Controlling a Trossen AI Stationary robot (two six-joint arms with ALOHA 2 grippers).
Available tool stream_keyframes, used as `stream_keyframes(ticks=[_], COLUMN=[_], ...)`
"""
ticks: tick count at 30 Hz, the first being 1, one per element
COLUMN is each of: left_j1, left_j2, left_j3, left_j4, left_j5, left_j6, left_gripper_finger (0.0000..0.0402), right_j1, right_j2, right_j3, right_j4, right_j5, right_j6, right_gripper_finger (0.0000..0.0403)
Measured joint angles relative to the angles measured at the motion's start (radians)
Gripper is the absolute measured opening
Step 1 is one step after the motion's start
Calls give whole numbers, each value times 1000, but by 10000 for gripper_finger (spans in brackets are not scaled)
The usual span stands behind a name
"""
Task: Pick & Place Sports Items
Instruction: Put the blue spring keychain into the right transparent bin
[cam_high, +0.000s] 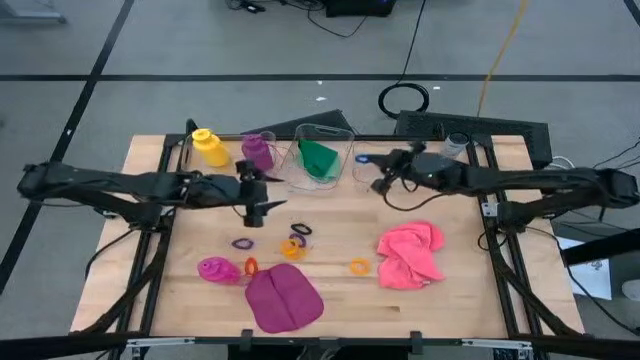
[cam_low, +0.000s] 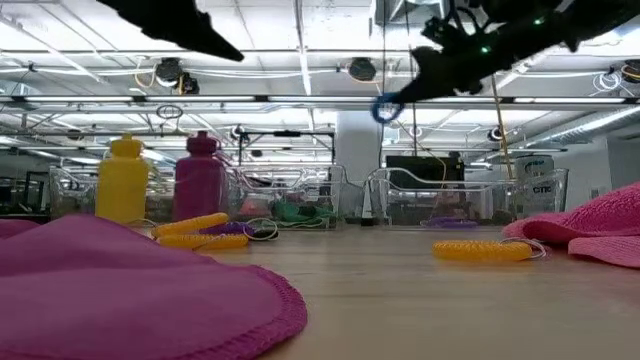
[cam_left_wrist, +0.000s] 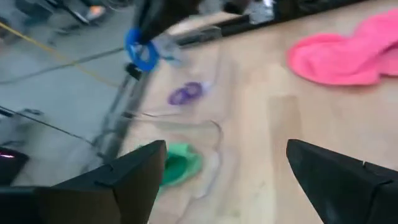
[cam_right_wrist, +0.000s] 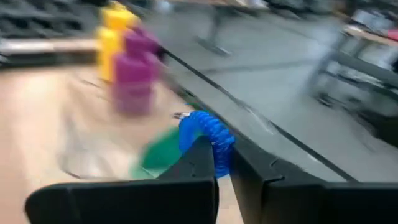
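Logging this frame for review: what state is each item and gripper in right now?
left gripper: open, empty, above the table
right gripper: shut on blue ring, raised
yellow bottle: upright
purple bottle: upright
magenta bottle: lying on its side
green cloth: inside a clear bin
pink cloth: crumpled on the table
magenta cloth: spread flat

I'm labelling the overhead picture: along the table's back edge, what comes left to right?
Yellow bottle → purple bottle → green cloth in a clear bin → blue ring held in the right gripper.
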Motion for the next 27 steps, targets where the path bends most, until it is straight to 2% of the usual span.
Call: stream_keyframes(ticks=[4,11,13,19,27], left_j1=[2,12,19,33,33], left_j2=[38,140,169,220,220], left_j3=[1,1,1,1,1], left_j4=[-5,-4,-1,44,64], left_j5=[40,41,41,41,40], left_j6=[-8,48,56,68,68], left_gripper_finger=[278,278,278,278,278], right_j1=[-16,-118,-158,-271,-359], right_j2=[-11,8,16,73,228], right_j3=[0,0,0,0,0], right_j4=[-106,-268,-307,-385,-379], right_j5=[95,88,51,-156,-275], right_j6=[64,208,252,331,309], right_gripper_finger=[0,0,0,0,0])
